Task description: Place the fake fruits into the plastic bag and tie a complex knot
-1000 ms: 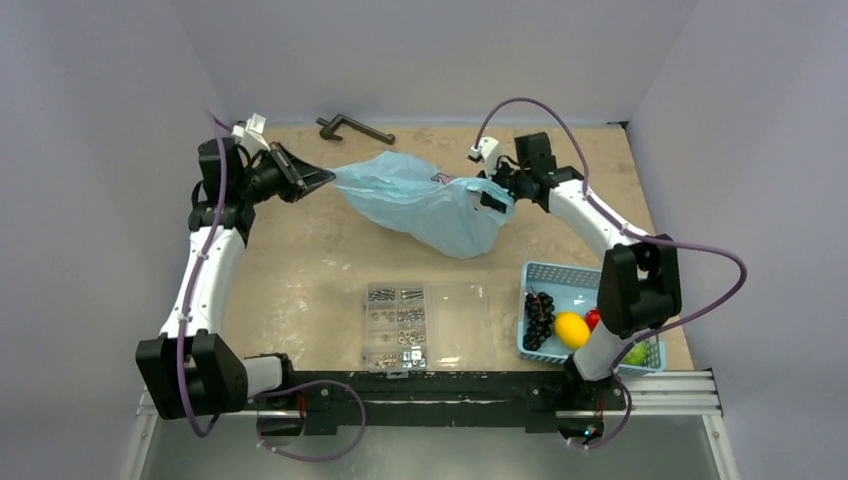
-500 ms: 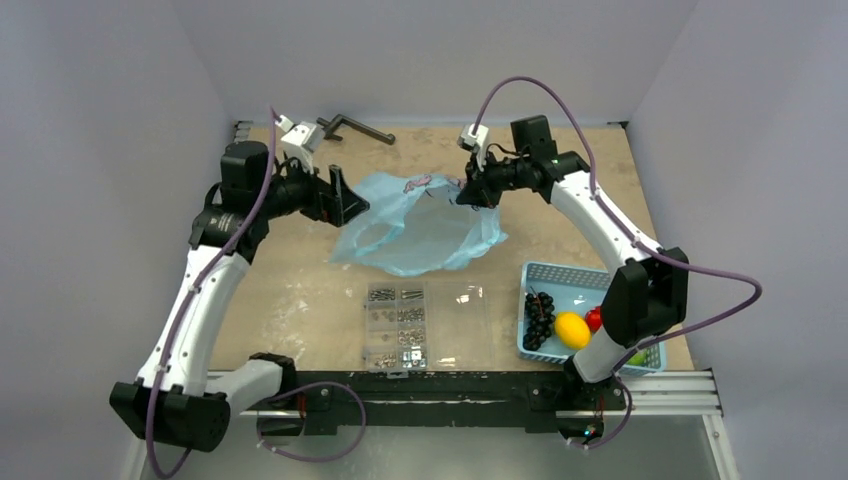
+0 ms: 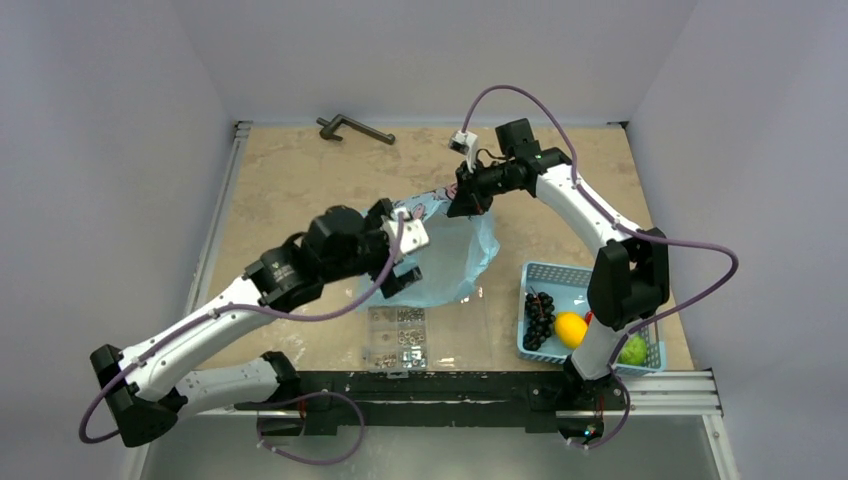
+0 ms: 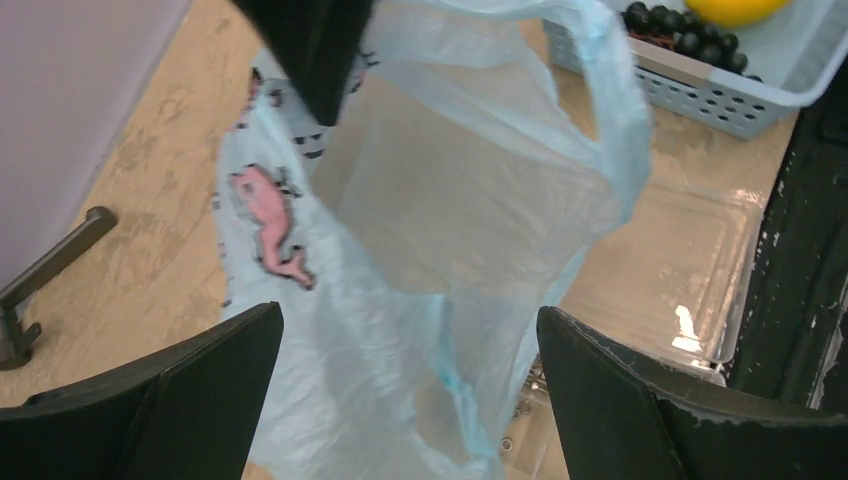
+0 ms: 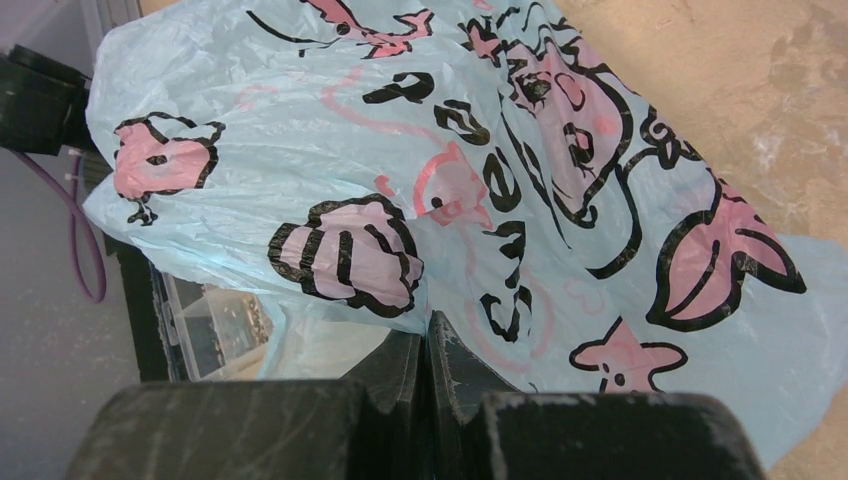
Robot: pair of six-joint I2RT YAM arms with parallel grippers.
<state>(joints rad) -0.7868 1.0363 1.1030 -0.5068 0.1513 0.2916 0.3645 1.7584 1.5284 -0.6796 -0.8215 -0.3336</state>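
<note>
The right end effector (image 5: 425,345) pinches the plastic bag (image 5: 520,170) to hold it up, while the left end effector (image 4: 408,318) hangs by the bag, wide open and empty, maybe to grab it.

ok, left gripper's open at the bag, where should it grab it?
Probably the free rim of the plastic bag, opposite the right gripper's pinch. In the left wrist view that edge hangs as a loose band beside the open mouth, so the left gripper could come straight on, one finger inside, one outside, and close across it.
</note>
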